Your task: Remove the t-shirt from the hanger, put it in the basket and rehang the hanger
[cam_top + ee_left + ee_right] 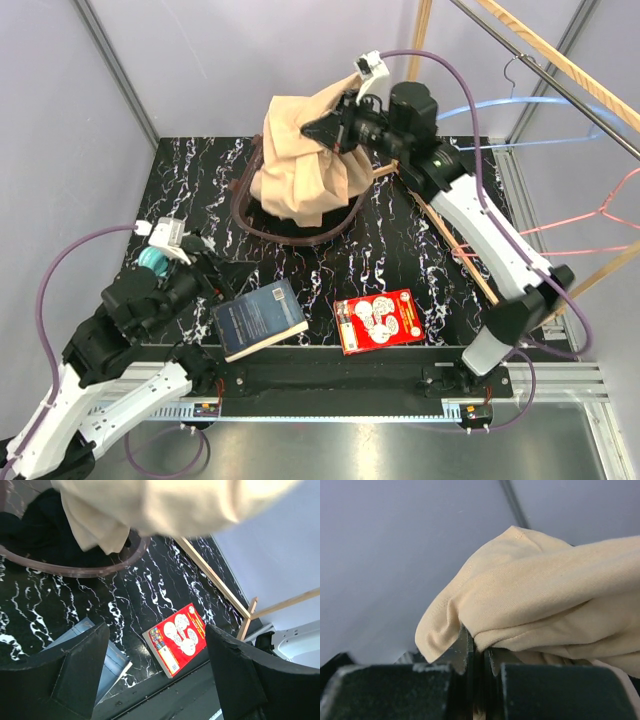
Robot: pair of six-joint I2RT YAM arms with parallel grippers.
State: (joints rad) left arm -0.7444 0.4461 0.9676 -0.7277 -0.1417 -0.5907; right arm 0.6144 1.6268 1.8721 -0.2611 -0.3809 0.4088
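Top external view shows a beige t-shirt (pixel 300 165) bunched and lifted above a black marbled bench (pixel 200 190) by the right arm (pixel 480 220), whose jaws are clamped on a fold near the top of the cloth; the right wrist view confirms this, with the fabric (pixel 545 595) pinched tight between the closed jaws; below, a brown-rimmed basket with dark cloth in it stands on the bench, and the shirt's lower folds drape down inside its curve, with the shirt already off the hangers on the rack at the right; the left arm (pixel 120 320) sits at the near left, its jaws spread wide and holding nothing; its wrist view looks between them at the basket's rim (pixel 65 571), a blue book (pixel 115 661) and a red card pack (pixel 177 640); to do this step well, the shirt should probably go straight down and slowly, with an eye on whether the folds stay inside the basket; the open left jaws could stay clear while the right arm lowers the shirt into the basket, then lets it go
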